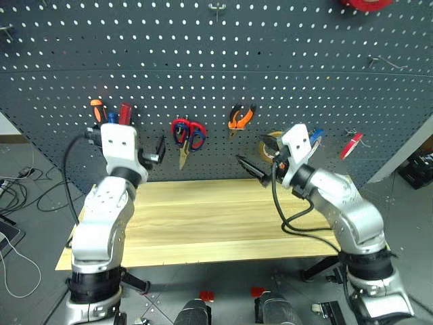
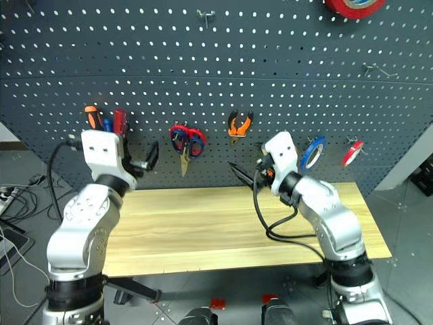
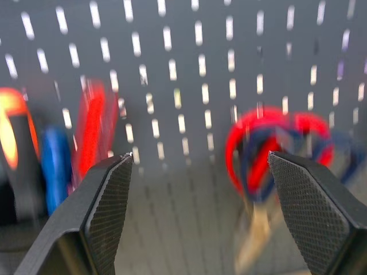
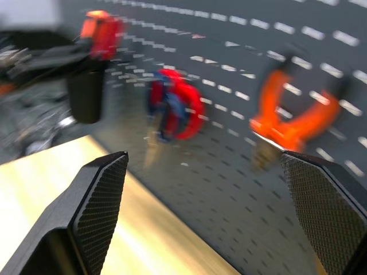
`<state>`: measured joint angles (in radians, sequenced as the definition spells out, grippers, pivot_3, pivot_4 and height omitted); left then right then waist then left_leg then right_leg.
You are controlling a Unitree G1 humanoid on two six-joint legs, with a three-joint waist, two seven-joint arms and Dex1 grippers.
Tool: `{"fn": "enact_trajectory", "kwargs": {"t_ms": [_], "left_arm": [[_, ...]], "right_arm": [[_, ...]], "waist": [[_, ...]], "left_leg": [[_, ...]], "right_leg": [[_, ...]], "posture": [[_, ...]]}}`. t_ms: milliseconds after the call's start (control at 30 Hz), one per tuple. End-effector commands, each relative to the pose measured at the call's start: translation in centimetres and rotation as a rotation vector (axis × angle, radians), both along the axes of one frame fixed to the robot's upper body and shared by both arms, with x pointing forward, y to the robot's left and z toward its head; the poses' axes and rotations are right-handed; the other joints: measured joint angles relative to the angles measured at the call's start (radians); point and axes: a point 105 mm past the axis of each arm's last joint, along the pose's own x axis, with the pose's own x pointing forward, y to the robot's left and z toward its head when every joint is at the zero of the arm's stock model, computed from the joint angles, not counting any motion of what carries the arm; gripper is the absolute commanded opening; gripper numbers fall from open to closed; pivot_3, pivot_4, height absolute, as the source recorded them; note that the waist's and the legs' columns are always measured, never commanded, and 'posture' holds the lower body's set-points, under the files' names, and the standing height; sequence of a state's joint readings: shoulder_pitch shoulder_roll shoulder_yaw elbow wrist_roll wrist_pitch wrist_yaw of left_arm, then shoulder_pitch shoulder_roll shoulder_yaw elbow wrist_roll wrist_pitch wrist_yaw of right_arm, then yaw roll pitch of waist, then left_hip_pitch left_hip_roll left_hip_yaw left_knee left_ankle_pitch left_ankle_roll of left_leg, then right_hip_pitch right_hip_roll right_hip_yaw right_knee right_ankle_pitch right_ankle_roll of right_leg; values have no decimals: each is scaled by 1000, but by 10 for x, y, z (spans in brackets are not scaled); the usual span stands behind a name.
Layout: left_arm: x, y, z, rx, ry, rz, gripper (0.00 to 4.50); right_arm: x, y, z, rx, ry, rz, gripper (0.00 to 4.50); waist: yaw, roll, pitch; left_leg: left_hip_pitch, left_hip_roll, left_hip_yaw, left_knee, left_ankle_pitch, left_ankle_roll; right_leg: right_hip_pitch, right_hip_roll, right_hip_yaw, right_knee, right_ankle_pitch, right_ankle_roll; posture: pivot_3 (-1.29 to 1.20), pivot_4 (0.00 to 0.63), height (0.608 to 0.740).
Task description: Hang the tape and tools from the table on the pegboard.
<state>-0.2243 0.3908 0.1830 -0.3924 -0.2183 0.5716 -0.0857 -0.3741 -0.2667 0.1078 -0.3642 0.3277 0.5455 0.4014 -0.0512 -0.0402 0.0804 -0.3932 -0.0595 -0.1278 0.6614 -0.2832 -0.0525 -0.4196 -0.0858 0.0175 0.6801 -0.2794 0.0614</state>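
Both sets of black fingers are spread wide and hold nothing. One finger of the left gripper stands at each side of the left wrist view, with a big gap between them, and the fingers of the right gripper stand just as far apart. From the head, the left gripper is up in front of the pegboard, near the screwdrivers, and the right gripper is up near the middle of the board, pointing toward the left side. All the tools hang on the pegboard. A screwdriver with an orange and black handle is at the far left, with a blue screwdriver and a red screwdriver right beside it. Scissors with red and blue handles hang next, blades down. Small orange pliers hang to the right of them. A tan ring of tape hangs just behind the right arm, so part of it is hidden. A blue roll and a red roll hang farther right, and a bigger red roll sits at the top edge. No tools lie on the yellow wood table.
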Motion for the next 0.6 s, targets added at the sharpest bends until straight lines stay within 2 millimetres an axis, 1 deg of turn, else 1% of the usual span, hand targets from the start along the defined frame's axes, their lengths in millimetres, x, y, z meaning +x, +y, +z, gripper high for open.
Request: {"fn": "enact_trajectory", "kwargs": {"t_ms": [33,100,133,167,200,267,300,367,467,600], "left_arm": [[-8,8,-2,1,-31,24,3969],[-14,16,-20,-39,9,53,3969],[-18,17,-31,-88,43,52,3969],[-23,18,-42,-107,67,57,3969],[-26,20,-49,-122,83,63,3969],[-31,22,-58,-139,98,82,3969],[-33,23,-61,-140,100,86,3969],[-34,25,-65,-133,101,96,3969],[-35,31,-70,-126,99,125,3969],[-36,39,-76,-112,101,143,3969]], "right_arm": [[2,-20,-4,51,-69,-120,4500],[3,-35,-27,29,-54,-194,4500],[4,-48,-45,10,-27,-242,4500],[7,-65,-64,4,17,-311,4500],[8,-78,-80,4,55,-367,4500],[10,-100,-101,-10,93,-455,4500],[10,-109,-109,-16,104,-487,4500],[10,-121,-120,-26,118,-525,4500],[7,-136,-135,-58,141,-567,4500],[9,-156,-142,-45,155,-652,4500]], "waist": [[3,1,-7],[8,3,-21],[13,3,-28],[20,4,-32],[25,5,-38],[41,7,-38],[48,10,-40],[57,13,-41],[60,18,-47],[60,21,-50]], "left_leg": [[0,0,0,0,0,0],[1,0,0,1,0,1],[2,-1,0,1,-1,1],[5,-1,0,0,-2,3],[13,-2,1,0,-3,4],[21,-2,3,0,-5,7],[28,-2,4,-1,-6,8],[32,0,4,-1,-8,13],[36,0,4,-1,-8,13],[39,0,5,-1,-9,12]], "right_leg": [[0,0,0,0,0,0],[1,-1,0,0,0,0],[2,-1,0,-1,0,0],[6,-1,0,-2,0,0],[14,-1,0,-4,0,0],[25,0,1,-8,0,0],[32,0,1,-11,-1,1],[40,3,0,-17,-1,2],[43,3,1,-17,-1,2],[46,2,3,-18,-1,3]], "posture": [[42,26,740],[44,13,740],[49,4,740],[52,0,740],[54,0,740],[57,0,740],[59,0,740],[61,0,740],[66,0,740],[72,0,740]]}}
